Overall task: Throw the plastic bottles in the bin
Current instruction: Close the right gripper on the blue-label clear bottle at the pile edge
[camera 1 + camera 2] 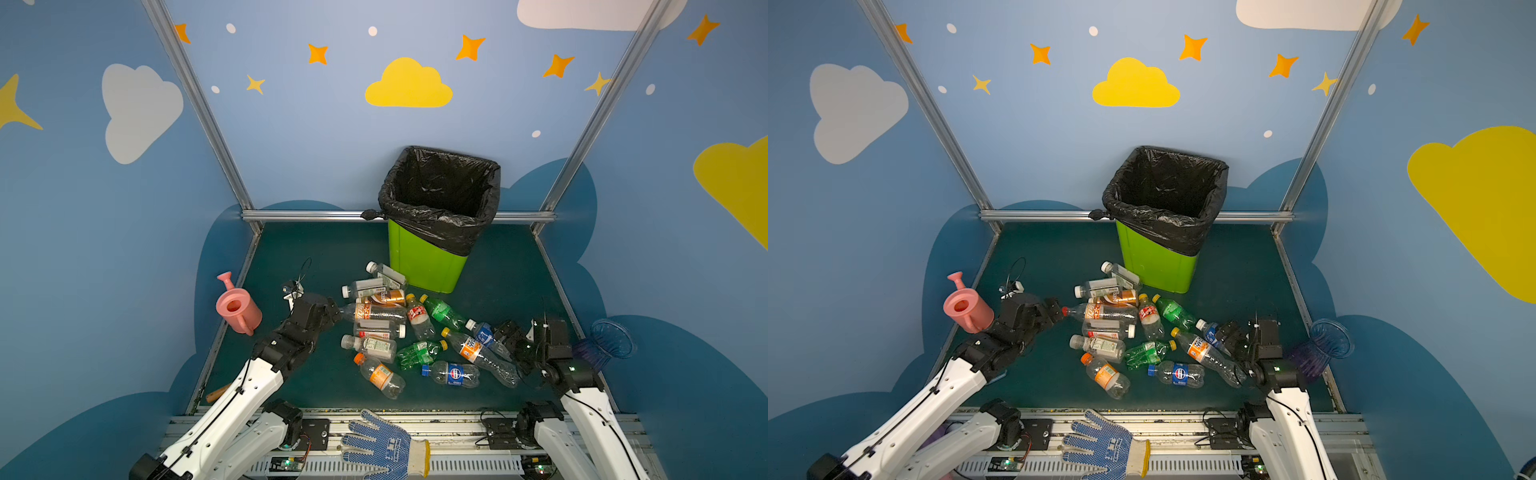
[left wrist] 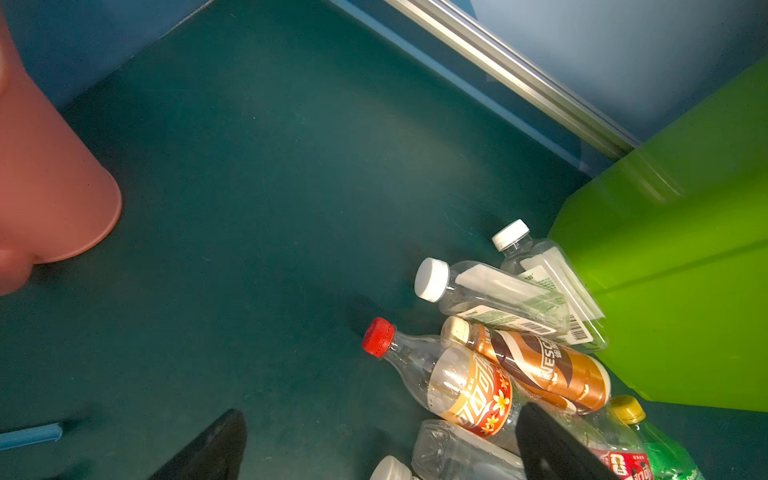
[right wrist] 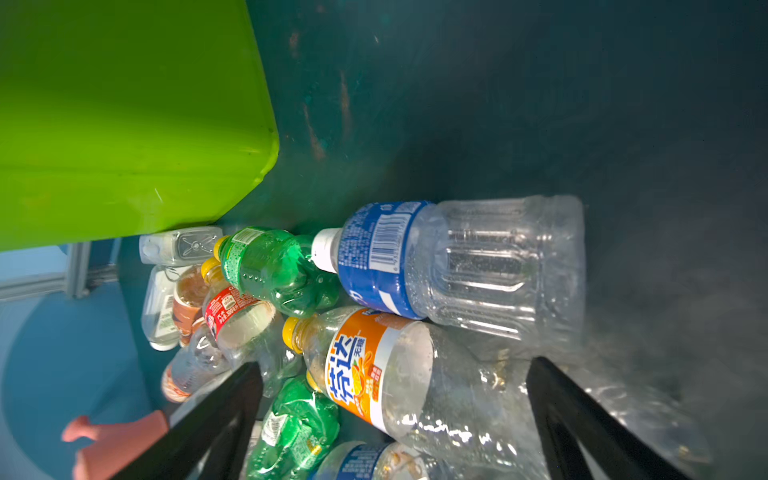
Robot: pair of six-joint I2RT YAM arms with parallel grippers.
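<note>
Both hands wide open, holding nothing. Left hand (image 2: 382, 413) near red-capped clear bottle (image 2: 436, 374); right hand (image 3: 397, 368) flanks ribbed orange-label bottle (image 3: 361, 374). Plastic bottles (image 1: 376, 345), clear and green, some crumpled, lie heaped on matte dark-green bench (image 1: 316, 257) against smooth green bin (image 1: 424, 266), crinkly black bag inside.

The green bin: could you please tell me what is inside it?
Inside the green bin only its black bag liner shows, and nothing else is visible. The near rim hides the bottom, so that part cannot be checked.
</note>
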